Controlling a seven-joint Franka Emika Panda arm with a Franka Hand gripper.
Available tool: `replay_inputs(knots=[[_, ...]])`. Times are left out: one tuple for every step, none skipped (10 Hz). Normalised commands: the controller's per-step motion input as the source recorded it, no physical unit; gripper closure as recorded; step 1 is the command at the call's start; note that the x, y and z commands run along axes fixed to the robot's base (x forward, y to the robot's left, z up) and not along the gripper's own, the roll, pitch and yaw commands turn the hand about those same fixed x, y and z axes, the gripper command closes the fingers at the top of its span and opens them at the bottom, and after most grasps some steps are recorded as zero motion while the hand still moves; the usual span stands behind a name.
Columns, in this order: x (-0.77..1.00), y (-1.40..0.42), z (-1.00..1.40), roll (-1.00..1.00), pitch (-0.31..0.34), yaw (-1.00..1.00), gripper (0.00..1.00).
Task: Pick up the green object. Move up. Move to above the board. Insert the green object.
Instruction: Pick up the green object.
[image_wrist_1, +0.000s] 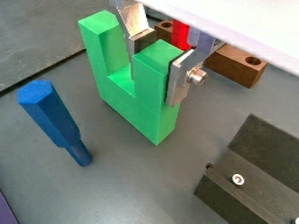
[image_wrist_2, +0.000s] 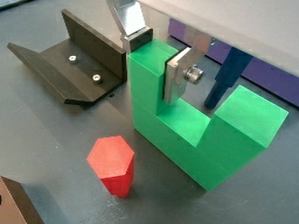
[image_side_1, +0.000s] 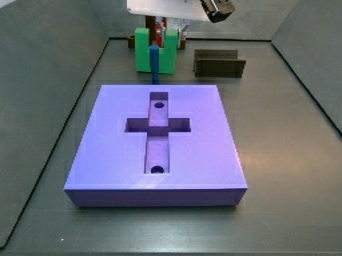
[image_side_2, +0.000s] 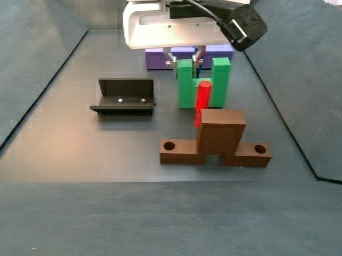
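We see the claw (image_wrist_1: 162, 54) clamped on one prong of the green object (image_wrist_1: 131, 80), which stands on the surface beyond the board (image_side_1: 158, 145). We read no writing anywhere.

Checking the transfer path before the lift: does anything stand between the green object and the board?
Yes. In a side view the upright blue stick stands on the floor between the green object and the board. The end effector has its fingers astride one prong of the green object, so lifting first should likely clear the stick.
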Motion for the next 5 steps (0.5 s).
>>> replay_inputs(knots=[[0.00, 0.00, 0.00, 0.00, 0.000, 0.00, 1.00], [0.00, 0.00, 0.00, 0.00, 0.000, 0.00, 1.00], [0.00, 0.00, 0.00, 0.00, 0.000, 0.00, 1.00], [0.00, 0.00, 0.00, 0.00, 0.000, 0.00, 1.00], [0.00, 0.00, 0.00, 0.00, 0.000, 0.00, 1.00]])
